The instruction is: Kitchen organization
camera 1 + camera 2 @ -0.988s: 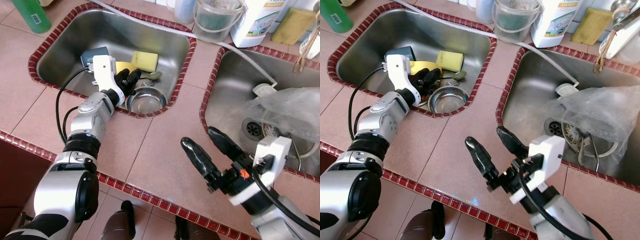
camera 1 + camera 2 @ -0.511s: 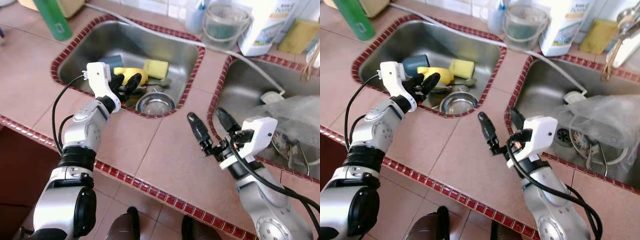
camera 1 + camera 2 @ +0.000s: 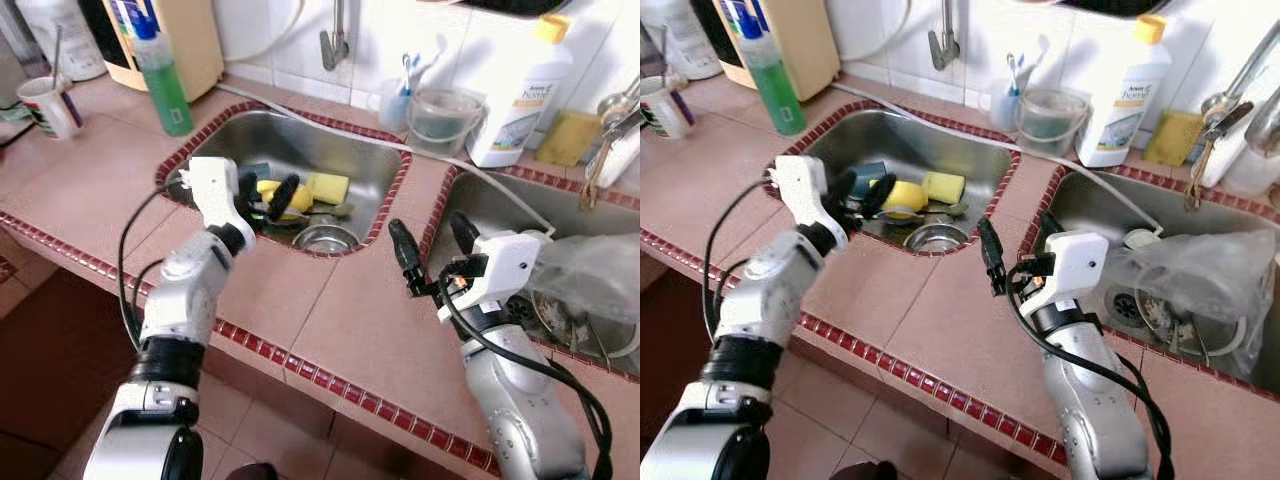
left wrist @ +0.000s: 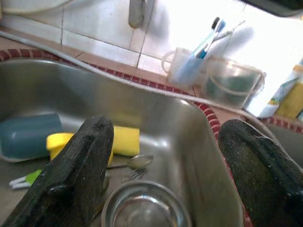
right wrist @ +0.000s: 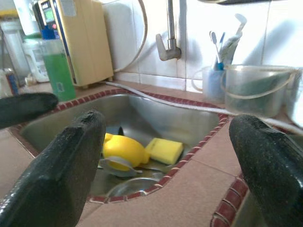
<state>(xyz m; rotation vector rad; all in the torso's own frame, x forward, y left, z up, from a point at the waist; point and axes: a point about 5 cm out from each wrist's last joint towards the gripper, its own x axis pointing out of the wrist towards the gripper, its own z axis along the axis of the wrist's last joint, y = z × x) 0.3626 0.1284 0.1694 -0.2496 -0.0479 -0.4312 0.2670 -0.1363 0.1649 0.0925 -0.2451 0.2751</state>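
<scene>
The left arm has lifted in the last second: the left gripper (image 3: pixel 268 195), which was down among the dishes in the left sink (image 3: pixel 375 165), now hangs above that sink's front rim with its fingers spread wide and nothing between them. The right gripper (image 3: pixel 432 245), earlier over the front of the bench (image 3: pixel 330 310), now stands over the tiled strip between the two basins, also spread wide and empty. The head camera has tipped up as well, so the back wall, the tap (image 3: pixel 335 35) and the bottles along the bench's back edge have come into sight. Nothing has been taken out yet, so my reading is that the sorting has barely begun.

The things to tidy lie in the left sink: a steel bowl (image 3: pixel 325 238) at the front, a yellow sponge (image 3: pixel 328 187) behind it, a rounded yellow item (image 3: pixel 905 195) and a blue-grey cup (image 4: pixel 28 136) on its side, with a spoon (image 4: pixel 132 162) and fork between them. The right sink (image 3: pixel 500 205) holds a clear plastic bag (image 3: pixel 590 280) over a bowl beside its drain.

Open bench lies along the front edge and at the left end, near the green bottle (image 3: pixel 160 75) and a mug (image 3: pixel 45 105). The back edge is crowded with a toothbrush cup (image 3: pixel 395 95), a clear tub (image 3: pixel 440 115) and a white detergent bottle (image 3: pixel 520 95), and a hose (image 3: pixel 470 165) runs behind the left basin and into the right one
</scene>
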